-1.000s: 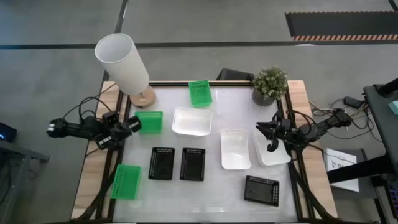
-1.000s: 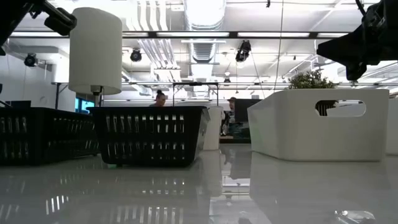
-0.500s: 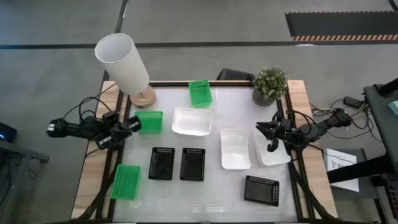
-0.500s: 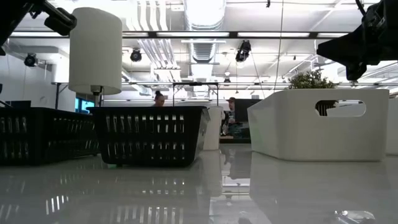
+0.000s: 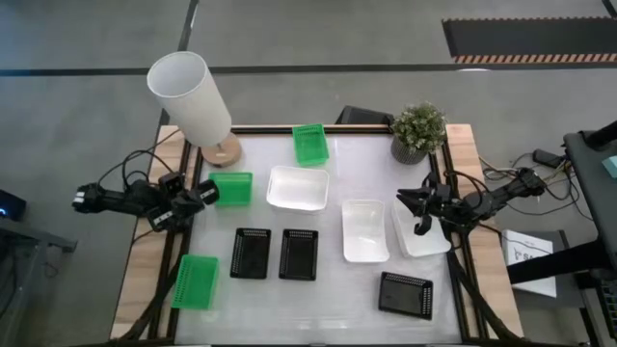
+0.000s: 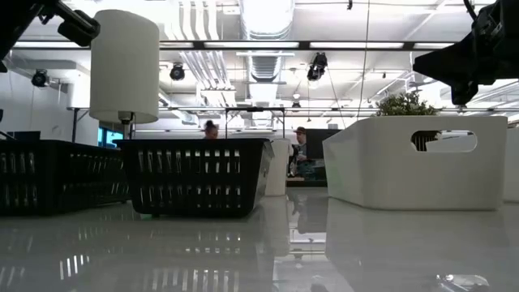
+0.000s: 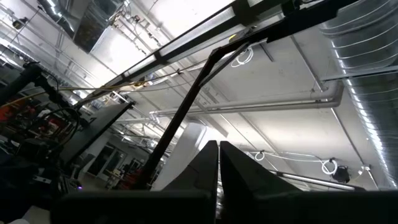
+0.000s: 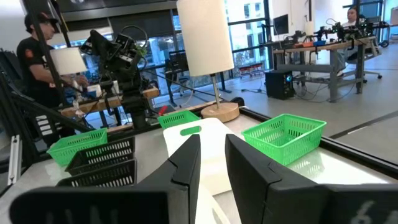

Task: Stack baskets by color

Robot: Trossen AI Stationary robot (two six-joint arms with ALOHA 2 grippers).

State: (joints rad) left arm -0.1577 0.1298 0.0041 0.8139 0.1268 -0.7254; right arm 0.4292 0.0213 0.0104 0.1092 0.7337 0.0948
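A glossy white tabletop [image 5: 328,289] seen from above carries nine small shallow plastic baskets, none stacked. Three bright green mesh baskets: one [image 5: 309,144] at the far edge near the middle, one [image 5: 231,188] by the left edge, one [image 5: 196,281] at the near left corner. Two black mesh-sided baskets [image 5: 251,253] [image 5: 298,254] lie side by side near the middle front, just apart; a third black basket [image 5: 405,294] sits near the front right. Three white baskets: one [image 5: 298,188] just past the middle, one [image 5: 365,230] right of centre, and one [image 5: 421,235] beside it at the right edge.

The left tool [image 5: 205,194] rests at the left edge, just beside the green basket there, its fingers [image 7: 208,174] pressed together and holding nothing. The right tool [image 5: 416,204] hangs over the rightmost white basket; its fingers [image 8: 249,168] stand slightly apart, with nothing between them.

A tall white cylindrical lampshade [image 5: 189,96] on a round wooden base stands at the far left corner, and a potted green plant [image 5: 417,132] at the far right corner. A person in dark clothes [image 8: 37,68] stands in the room beyond. No brand, label or writing can be read anywhere.
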